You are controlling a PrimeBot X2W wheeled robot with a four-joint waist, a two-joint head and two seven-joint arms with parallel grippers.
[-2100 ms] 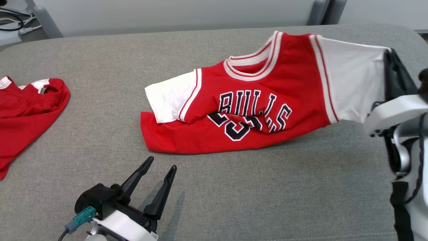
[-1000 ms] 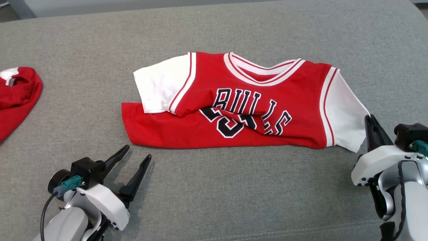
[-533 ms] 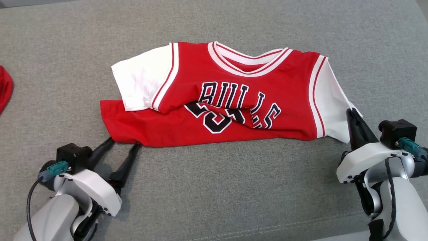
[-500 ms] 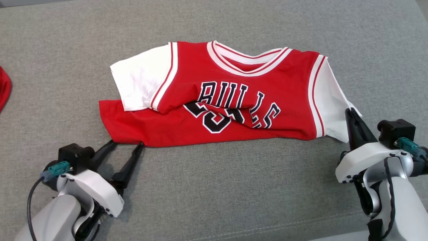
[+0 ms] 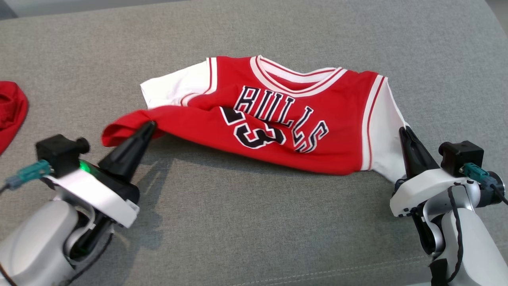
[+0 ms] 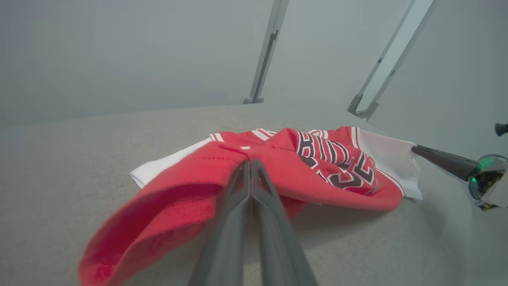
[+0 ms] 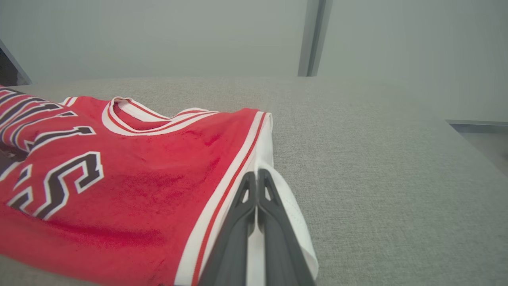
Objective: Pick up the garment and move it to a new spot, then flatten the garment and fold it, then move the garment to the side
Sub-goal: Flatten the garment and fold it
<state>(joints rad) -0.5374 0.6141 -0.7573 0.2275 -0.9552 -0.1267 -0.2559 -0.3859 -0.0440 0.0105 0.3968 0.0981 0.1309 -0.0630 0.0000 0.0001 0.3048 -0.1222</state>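
The garment (image 5: 278, 119) is a red Bulls jersey with white sleeves, spread across the grey padded table (image 5: 254, 222). My left gripper (image 5: 149, 126) is shut on its red bottom-left hem corner and holds that corner lifted off the surface. In the left wrist view the shut left gripper (image 6: 251, 163) pinches the red fabric (image 6: 190, 190), which droops below it. My right gripper (image 5: 404, 131) is shut on the white right sleeve. The right wrist view shows the right gripper (image 7: 256, 174) clamped on the sleeve's white edge (image 7: 293, 214).
A second red garment (image 5: 12, 111) lies at the table's left edge. Bare grey fabric spreads in front of the jersey and behind it. Metal frame legs (image 6: 266, 59) stand beyond the table's far edge.
My left gripper closed on the jersey's bottom-left hem corner and raised it, bunching the hem. The right gripper stayed shut on the sleeve. The head camera shifted a little.
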